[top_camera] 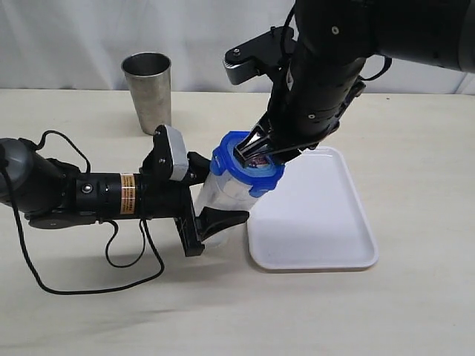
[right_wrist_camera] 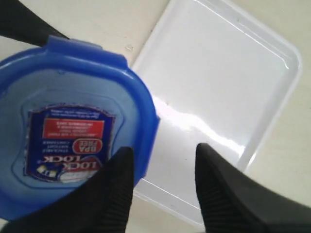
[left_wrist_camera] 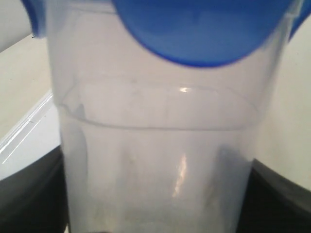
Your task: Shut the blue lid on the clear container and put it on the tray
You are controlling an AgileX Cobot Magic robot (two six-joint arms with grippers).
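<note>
The clear container (top_camera: 223, 194) leans toward the right, its body caught between the two fingers of my left gripper (top_camera: 221, 196), which is shut on it. In the left wrist view the container (left_wrist_camera: 155, 145) fills the frame, with dark fingers (left_wrist_camera: 29, 199) on both sides. The blue lid (top_camera: 226, 159) sits on the container's mouth, its red-and-white sticker facing up. My right gripper (top_camera: 263, 152) hangs over the lid, open. In the right wrist view, one of its fingers (right_wrist_camera: 114, 189) lies over the lid (right_wrist_camera: 73, 92), the other over the tray (right_wrist_camera: 218, 87). The white tray (top_camera: 319, 215) lies just right of the container.
A steel cup (top_camera: 147, 89) stands upright at the back left of the table. The left arm's black cable (top_camera: 74, 285) loops across the table in front of that arm. The right arm reaches down from the top right, above the tray.
</note>
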